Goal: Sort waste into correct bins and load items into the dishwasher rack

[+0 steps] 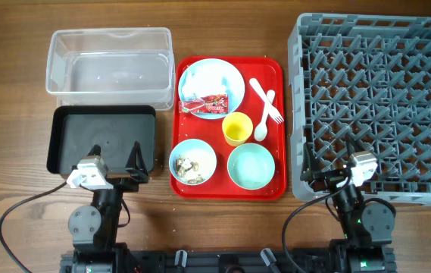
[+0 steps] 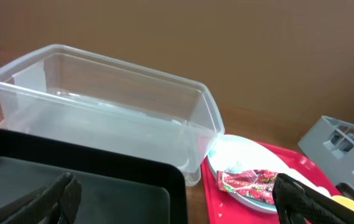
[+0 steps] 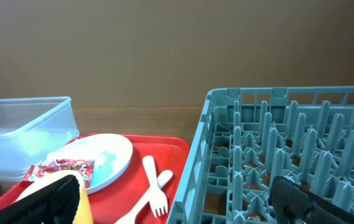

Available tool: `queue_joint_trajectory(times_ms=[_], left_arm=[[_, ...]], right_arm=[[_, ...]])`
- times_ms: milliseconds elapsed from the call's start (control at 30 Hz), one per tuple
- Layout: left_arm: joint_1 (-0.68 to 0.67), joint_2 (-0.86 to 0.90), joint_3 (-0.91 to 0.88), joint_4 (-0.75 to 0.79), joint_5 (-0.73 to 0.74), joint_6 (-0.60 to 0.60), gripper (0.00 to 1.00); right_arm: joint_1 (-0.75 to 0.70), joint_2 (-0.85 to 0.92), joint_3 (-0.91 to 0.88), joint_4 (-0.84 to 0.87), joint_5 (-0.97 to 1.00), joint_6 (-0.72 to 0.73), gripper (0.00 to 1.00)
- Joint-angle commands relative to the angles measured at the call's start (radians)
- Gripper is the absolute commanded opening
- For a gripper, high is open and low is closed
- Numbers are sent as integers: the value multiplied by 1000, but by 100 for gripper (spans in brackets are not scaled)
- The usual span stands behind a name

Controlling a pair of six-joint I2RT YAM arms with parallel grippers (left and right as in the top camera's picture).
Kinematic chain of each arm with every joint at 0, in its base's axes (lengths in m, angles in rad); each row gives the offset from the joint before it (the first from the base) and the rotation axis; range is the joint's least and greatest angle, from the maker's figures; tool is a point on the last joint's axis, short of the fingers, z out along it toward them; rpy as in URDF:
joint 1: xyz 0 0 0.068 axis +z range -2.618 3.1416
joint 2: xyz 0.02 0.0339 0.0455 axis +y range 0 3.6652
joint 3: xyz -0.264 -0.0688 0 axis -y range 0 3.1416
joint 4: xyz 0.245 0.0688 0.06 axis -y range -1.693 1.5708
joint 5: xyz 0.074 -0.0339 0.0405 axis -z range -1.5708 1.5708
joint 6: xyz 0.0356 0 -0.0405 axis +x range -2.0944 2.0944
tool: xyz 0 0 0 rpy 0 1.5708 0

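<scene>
Left claw (image 1: 115,159) is spread wide, empty, over the near edge of the black tray (image 1: 101,129); right claw (image 1: 327,161) looks the same at the rack (image 1: 374,91) corner. The wrapper (image 1: 209,102) lies on the plate (image 1: 211,76), on the red tray (image 1: 270,70).

Big grey rack (image 3: 288,155) of pegs on the right. Beside it, red tray (image 3: 170,149) with pale plate (image 3: 108,155), red wrapper (image 3: 61,169) on it, white fork (image 3: 157,200) and spoon (image 3: 164,178). Clear tub (image 3: 21,124) far left.
</scene>
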Motion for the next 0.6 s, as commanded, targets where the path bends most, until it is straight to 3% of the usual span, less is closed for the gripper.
queue_joint_trajectory(times_ms=[0, 167, 333, 567], left_arm=[[-3, -7, -8, 30, -2, 17, 100], [-4, -7, -8, 47, 37, 16, 100], [-3, -7, -7, 98, 80, 16, 100], [-3, -3, 89, 168, 97, 17, 100]], right_arm=[[6, -6, -2, 13, -48, 47, 100], [6, -6, -1, 43, -94, 47, 100], [6, -6, 16, 187, -94, 48, 100], [6, 74, 156, 194, -115, 23, 100]])
